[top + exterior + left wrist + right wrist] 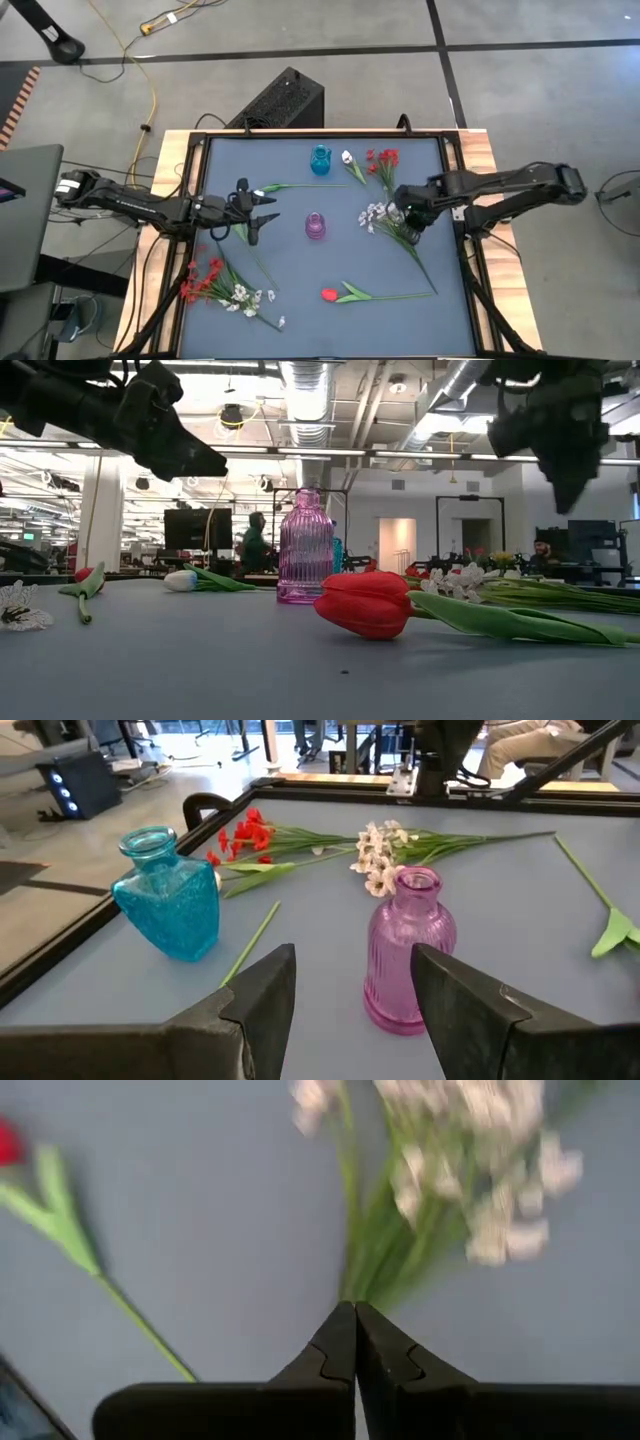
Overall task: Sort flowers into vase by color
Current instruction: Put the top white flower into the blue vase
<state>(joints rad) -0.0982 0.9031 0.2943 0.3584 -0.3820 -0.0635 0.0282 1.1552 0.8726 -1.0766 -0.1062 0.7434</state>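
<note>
Claw work is seen on both sides of the blue tabletop (pixel 300 310). On the right, the right claw (pixel 355 1342) is pressed together with nothing visible between its fingertips, and it is held just over the green stems of the white blossom spray (pixel 376 214) at the right of centre. Whether those tips touch the stems cannot be told. On the left, the left claw (pixel 352 982) is partly open and is pointed at the purple vase (pixel 408 948), which is framed between the two dark fingers (pixel 262 992) in the left wrist view but is not touched. The purple vase (pixel 315 227) is stood upright near the middle, and the blue vase (pixel 320 160) is stood upright behind it, toward the far edge. A red spray (pixel 383 160) and a white tulip (pixel 347 158) are laid just beside the blue vase on its right. Another white tulip (pixel 258 193), with a long stem, is laid just in front of the left claw's fingers. A red tulip (pixel 330 295) is laid near the front edge, its stem stretched toward the right. A mixed bunch of red blooms (pixel 200 279) and white blossoms (pixel 245 297) is laid at the front left corner. In the low view, a person (pixel 256 544) is seen standing in the room beyond.
</note>
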